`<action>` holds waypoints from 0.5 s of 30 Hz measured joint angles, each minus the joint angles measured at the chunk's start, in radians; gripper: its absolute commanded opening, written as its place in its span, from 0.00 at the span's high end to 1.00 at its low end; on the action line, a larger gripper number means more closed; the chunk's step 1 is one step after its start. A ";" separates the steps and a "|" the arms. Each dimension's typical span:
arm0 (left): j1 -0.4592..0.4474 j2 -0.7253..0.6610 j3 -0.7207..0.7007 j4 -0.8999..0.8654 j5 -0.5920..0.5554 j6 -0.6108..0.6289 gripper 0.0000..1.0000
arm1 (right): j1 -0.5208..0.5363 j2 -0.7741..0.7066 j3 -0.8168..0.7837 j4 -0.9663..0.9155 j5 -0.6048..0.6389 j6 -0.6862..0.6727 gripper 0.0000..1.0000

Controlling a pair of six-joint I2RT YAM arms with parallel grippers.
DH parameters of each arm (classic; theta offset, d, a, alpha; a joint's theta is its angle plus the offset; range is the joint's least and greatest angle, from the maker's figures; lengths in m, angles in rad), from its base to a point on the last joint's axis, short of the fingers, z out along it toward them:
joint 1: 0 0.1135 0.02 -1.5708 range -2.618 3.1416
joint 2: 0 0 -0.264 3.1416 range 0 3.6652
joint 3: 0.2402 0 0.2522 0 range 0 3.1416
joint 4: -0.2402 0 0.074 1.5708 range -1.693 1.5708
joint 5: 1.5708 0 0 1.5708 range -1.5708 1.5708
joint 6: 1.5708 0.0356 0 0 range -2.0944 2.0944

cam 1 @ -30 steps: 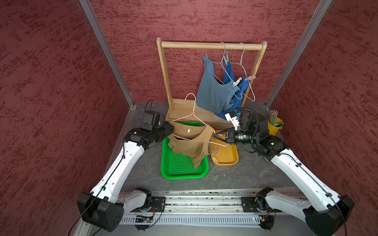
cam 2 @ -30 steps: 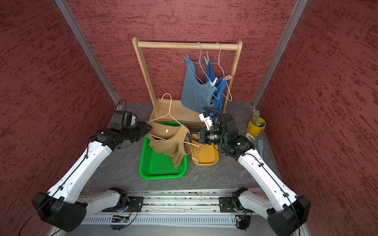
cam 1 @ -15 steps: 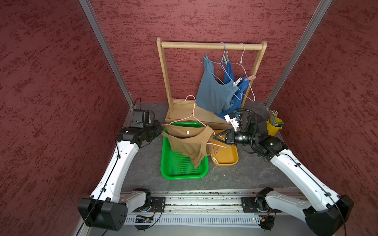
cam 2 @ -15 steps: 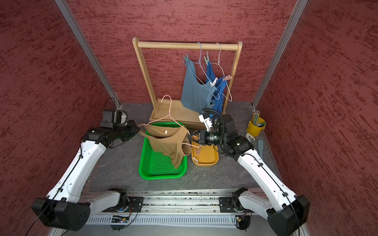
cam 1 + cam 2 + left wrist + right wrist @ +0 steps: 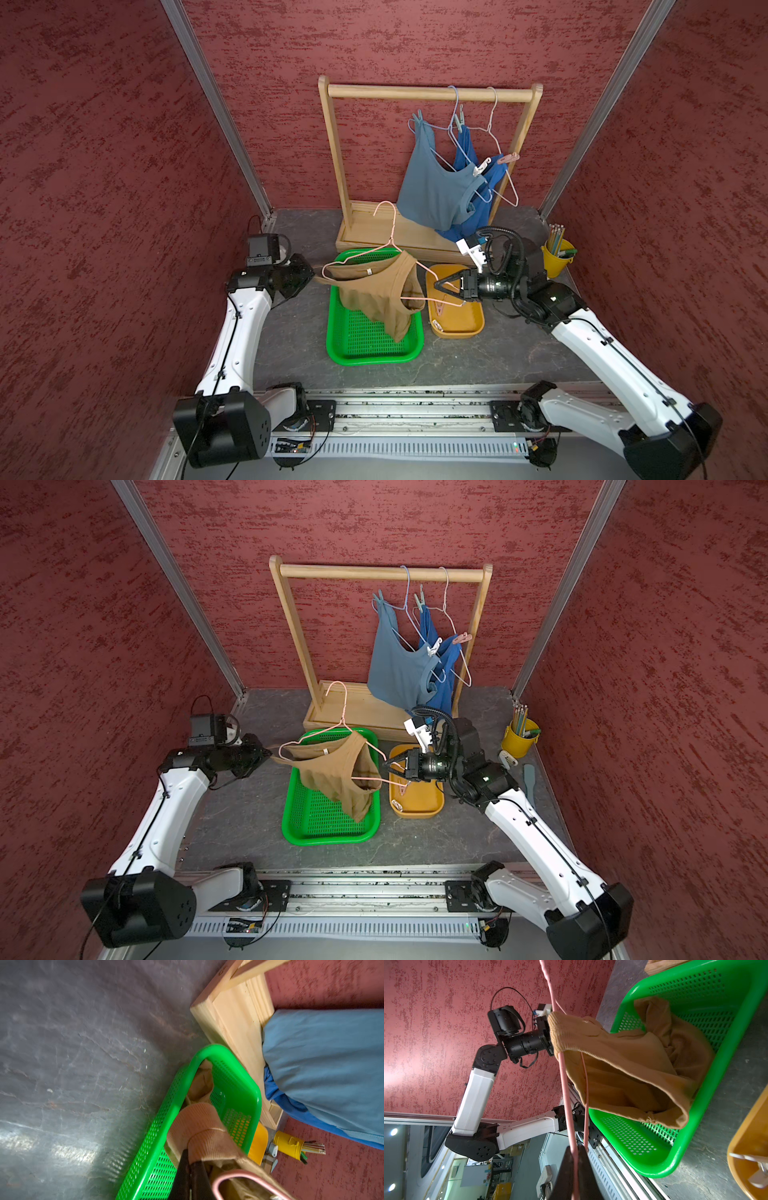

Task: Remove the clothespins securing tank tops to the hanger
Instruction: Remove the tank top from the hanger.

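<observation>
Under your camera head lies a dark grey, slate-like tabletop (image 5: 291, 332), boxed in by rough red walls (image 5: 104, 166) with metal corner posts (image 5: 216, 108).

At your far left, the left gripper (image 5: 312, 277) is clamped tight on one shoulder strap of the tan tank top (image 5: 376, 291). That top hangs on a pink hanger (image 5: 564, 1088) held off the table. Its long axis runs left to right between the two arms, with the hook pointing up and back toward the wooden rack (image 5: 332, 166). The hem droops into the green basket (image 5: 374, 360) below.

At the hanger's other end, the right gripper (image 5: 436, 286) is pinched closed on the pink wire. Just beneath it sits the orange tray (image 5: 461, 320), with loose clothespins (image 5: 401, 788) lying flat inside.

Behind, on the rack's rail, the grey-blue tank top (image 5: 432, 187) and royal blue tank top (image 5: 478, 212) hang on wire hangers that slant down to the right. Two teal clothespins (image 5: 459, 121) stand upright on the high straps. A white clothespin (image 5: 481, 167) and a pink clothespin (image 5: 509, 158) sit lower, tilted toward the right post.

A yellow cup (image 5: 557, 259) of pencils stands at your far right.
</observation>
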 measured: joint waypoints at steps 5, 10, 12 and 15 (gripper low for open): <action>-0.026 -0.113 -0.122 0.019 0.054 -0.077 1.00 | 0.000 -0.017 0.003 0.089 -0.001 0.054 1.00; -0.162 -0.227 -0.225 0.067 0.075 -0.215 1.00 | 0.000 -0.013 0.006 0.115 0.006 0.067 1.00; -0.277 -0.266 -0.255 0.087 0.056 -0.288 1.00 | 0.000 -0.010 0.006 0.117 0.013 0.069 1.00; -0.489 -0.324 -0.281 0.117 -0.024 -0.412 0.96 | 0.000 -0.006 0.005 0.129 0.021 0.074 1.00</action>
